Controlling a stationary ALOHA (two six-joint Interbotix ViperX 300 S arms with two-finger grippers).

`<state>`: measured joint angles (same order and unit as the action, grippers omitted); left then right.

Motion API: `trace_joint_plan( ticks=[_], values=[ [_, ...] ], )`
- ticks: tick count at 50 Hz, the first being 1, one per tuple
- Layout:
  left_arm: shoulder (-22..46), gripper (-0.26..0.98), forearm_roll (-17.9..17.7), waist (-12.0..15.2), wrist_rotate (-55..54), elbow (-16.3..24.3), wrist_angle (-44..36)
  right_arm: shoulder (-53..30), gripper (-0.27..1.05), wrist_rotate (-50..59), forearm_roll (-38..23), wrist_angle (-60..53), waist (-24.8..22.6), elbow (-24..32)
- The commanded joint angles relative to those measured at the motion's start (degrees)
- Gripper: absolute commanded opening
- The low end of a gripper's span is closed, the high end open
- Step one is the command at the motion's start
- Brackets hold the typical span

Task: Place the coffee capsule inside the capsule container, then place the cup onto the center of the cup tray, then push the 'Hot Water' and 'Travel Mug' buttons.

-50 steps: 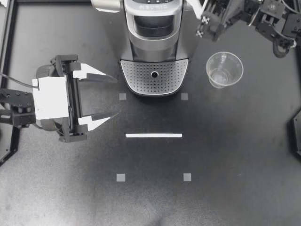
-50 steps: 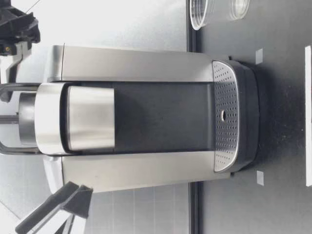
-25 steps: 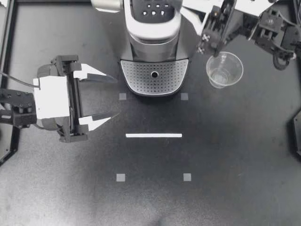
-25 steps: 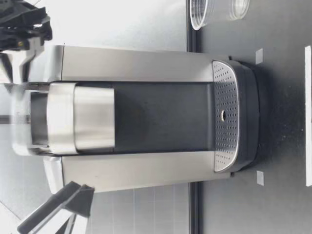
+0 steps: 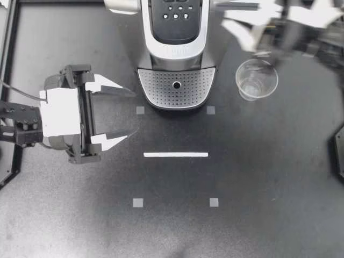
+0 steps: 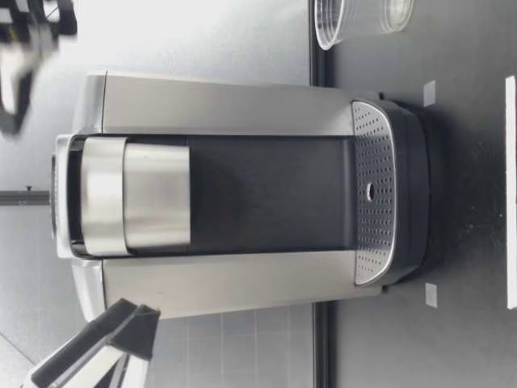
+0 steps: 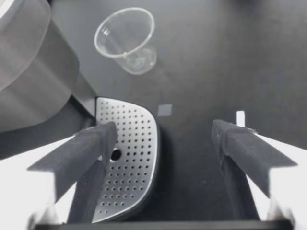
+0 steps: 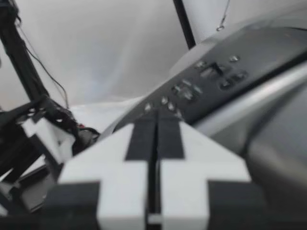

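Observation:
The coffee machine (image 5: 174, 32) stands at the table's far middle with its lid down and its button panel (image 5: 176, 12) facing up. No capsule shows. Its perforated cup tray (image 5: 176, 88) is bare. A clear plastic cup (image 5: 256, 79) stands upright on the table right of the tray. My left gripper (image 5: 129, 112) hovers open left of the tray, nothing between its fingers; its wrist view shows the tray (image 7: 127, 163) and cup (image 7: 125, 37) ahead. My right gripper (image 5: 243, 32), blurred, is shut beside the lid, above the cup; in its wrist view the shut fingers (image 8: 144, 139) point at the buttons (image 8: 211, 79).
A white tape strip (image 5: 176, 155) and small grey squares (image 5: 138, 202) mark the black table in front of the machine. From table height the machine (image 6: 226, 202) fills the middle, the cup (image 6: 355, 16) beside it, my left gripper (image 6: 121, 323) on its other side.
The machine's lid has swung down from open to closed, bringing the button panel into view. My right gripper has moved off the lid, still shut. The left arm stays nearly still.

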<state>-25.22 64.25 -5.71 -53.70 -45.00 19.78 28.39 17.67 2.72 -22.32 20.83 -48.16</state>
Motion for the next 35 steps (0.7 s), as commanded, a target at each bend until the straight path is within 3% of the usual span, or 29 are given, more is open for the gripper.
trace_joint_plan(
  ticks=[1, 14, 35],
  values=[
    [-0.35, 0.73, 0.09, 0.09, -0.7, 0.44, -0.53, 5.01, 0.08, 0.0, 3.52, 2.46, 0.26, -3.16],
    [-0.18, 0.73, 0.09, 0.09, -3.87, -1.14, -0.62, 15.38, 0.08, 1.32, 17.84, 13.1, 5.1, -17.84],
    [1.41, 0.73, 0.09, 0.09, -4.04, -1.14, -1.49, 16.17, 0.09, 10.72, 18.11, 20.92, 12.66, -26.02]
  ],
)
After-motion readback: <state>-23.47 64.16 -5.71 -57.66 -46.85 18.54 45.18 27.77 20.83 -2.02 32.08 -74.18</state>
